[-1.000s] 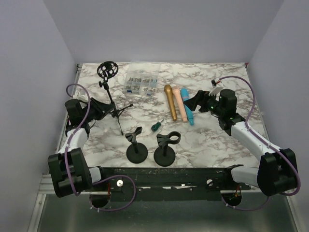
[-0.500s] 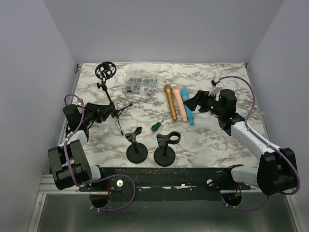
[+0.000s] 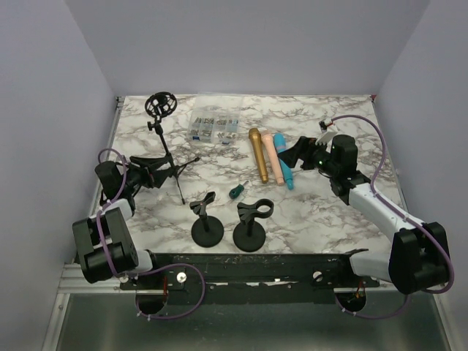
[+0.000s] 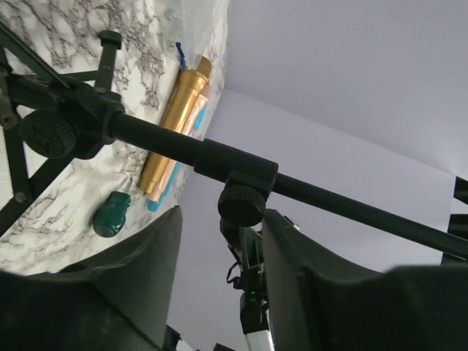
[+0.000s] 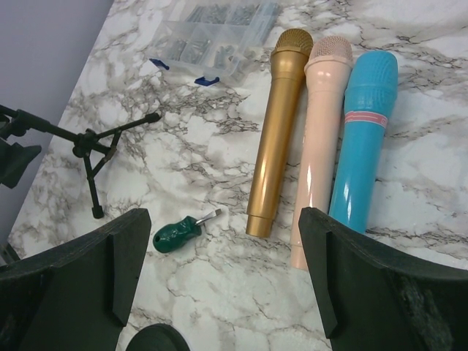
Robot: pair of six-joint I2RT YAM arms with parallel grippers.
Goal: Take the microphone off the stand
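Any print on the parts box is too small to read. The gold microphone, pink microphone and blue microphone lie flat, side by side on the table. They are at about nine o'clock from the right gripper, whose fingers are spread wide and hold nothing. The left gripper is partly parted, with a knob on the tripod stand in the gap, not clamped.

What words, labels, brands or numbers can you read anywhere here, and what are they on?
None can be read.
The gold mic, pink mic and blue mic show no print; the blue one has only a plain pinkish band.
Anything in the parts box is too small and blurred to read.
The screwdriver handle shows no marking.
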